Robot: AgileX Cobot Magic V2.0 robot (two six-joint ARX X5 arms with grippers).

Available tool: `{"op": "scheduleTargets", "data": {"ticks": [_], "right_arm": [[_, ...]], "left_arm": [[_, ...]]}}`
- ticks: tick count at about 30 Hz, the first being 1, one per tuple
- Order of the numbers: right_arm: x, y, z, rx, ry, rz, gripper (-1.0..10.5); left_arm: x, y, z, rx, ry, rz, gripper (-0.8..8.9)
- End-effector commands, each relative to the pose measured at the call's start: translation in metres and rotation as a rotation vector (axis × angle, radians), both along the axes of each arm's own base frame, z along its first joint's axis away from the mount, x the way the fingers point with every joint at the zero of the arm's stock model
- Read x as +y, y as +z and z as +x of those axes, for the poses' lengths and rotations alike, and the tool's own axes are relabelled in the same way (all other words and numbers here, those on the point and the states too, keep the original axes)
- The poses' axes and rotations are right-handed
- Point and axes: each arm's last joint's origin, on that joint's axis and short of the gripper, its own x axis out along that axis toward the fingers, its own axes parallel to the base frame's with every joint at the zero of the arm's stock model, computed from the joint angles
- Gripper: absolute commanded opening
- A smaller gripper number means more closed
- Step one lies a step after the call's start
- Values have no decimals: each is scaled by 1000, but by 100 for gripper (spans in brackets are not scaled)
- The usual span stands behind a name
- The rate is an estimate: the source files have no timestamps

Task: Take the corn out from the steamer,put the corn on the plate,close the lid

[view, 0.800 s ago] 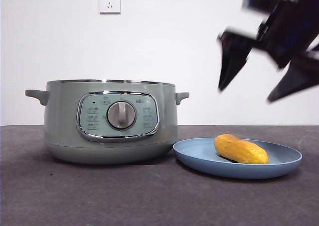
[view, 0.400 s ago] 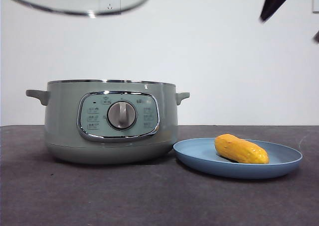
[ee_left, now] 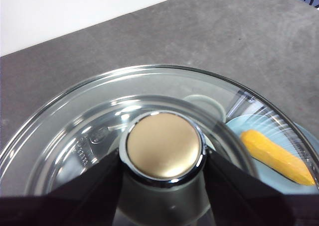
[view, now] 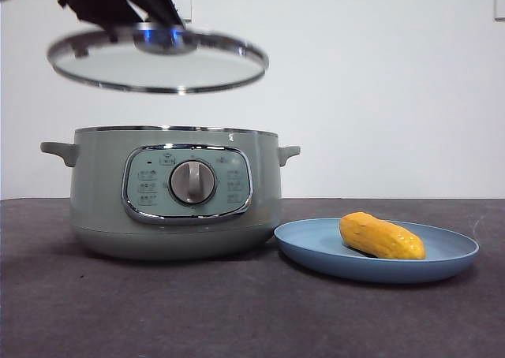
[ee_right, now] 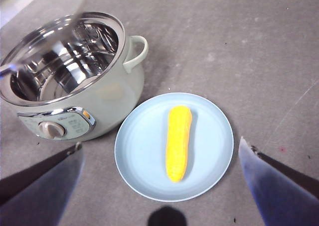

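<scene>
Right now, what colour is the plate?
Light blue, plain. The plate shows best in the right wrist view, with the corn lying on it.

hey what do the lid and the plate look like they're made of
The lid, held above the steamer by the left claw shut on its knob, looks like clear glass with a shiny chrome rim: the wall shows through it. The plate under the corn looks like matte light-blue plastic or ceramic; which one cannot be told.

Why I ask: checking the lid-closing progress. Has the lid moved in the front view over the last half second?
Yes. The lid, held by the left gripper, has come down from the top edge toward the steamer, hovering above its rim.
</scene>
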Motion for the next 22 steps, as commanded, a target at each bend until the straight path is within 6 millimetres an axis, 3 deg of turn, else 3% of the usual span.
{"op": "scheduleTargets", "data": {"ticks": [1, 6, 22], "right_arm": [[0, -2, 0, 3, 1, -7, 567], [0, -3, 1, 7, 1, -9, 567], [0, -5, 0, 28, 1, -18, 567]], "left_arm": [[-3, -5, 3, -67, -17, -22, -8], [-5, -24, 8, -72, -13, -22, -8], [-15, -45, 30, -84, 21, -1, -9]]}}
